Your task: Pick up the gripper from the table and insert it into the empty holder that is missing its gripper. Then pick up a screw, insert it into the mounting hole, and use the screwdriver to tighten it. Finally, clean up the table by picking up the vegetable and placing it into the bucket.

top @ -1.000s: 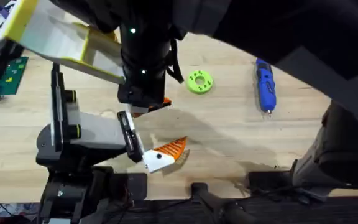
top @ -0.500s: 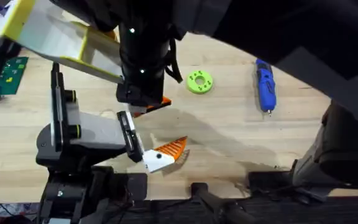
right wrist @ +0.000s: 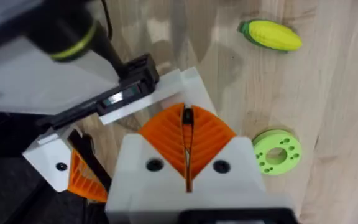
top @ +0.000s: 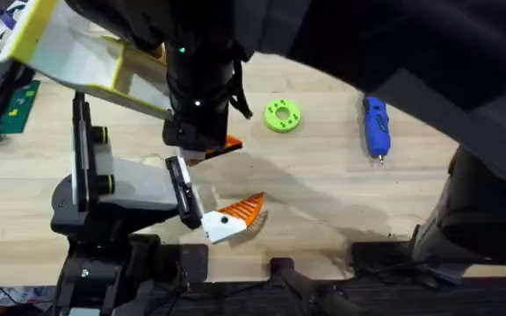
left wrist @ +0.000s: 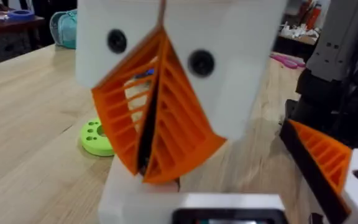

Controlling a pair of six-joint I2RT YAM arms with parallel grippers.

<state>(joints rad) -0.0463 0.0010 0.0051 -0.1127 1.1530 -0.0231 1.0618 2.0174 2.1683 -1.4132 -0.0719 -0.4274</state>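
The left pincer (left wrist: 151,134) has its two orange ribbed fingers (left wrist: 182,124) pressed together at their tips, closed with nothing between them that I can make out, hanging just above the desk (left wrist: 30,124). The right pincer (right wrist: 187,144) is closed the same way, its orange pads meeting along a thin dark seam, and it sits right at the black clamp face of the holder (top: 134,180); whether it actually touches the clamp I can't quite tell from here. From overhead a dark arm comes down just above the holder with a bit of orange showing at its lower end, but which arm that is I can't say for sure. The gripper (top: 231,219), white block and orange fin, is mounted on the holder's clamp end, raised off the desk, fin pointing away from the holder, and apart from both pincers; it also shows off to the side in the left wrist view (left wrist: 328,162) and under the clamp in the right wrist view (right wrist: 73,171). A bright green disc with holes (top: 282,115) lies near the pincers on bare wood. The vegetable (right wrist: 271,34) lies on its side beyond that disc, well apart from the pincers. The screwdriver (top: 375,125) lies flat farther to the right, silver tip pointing toward the arm bases, well apart from everything else.
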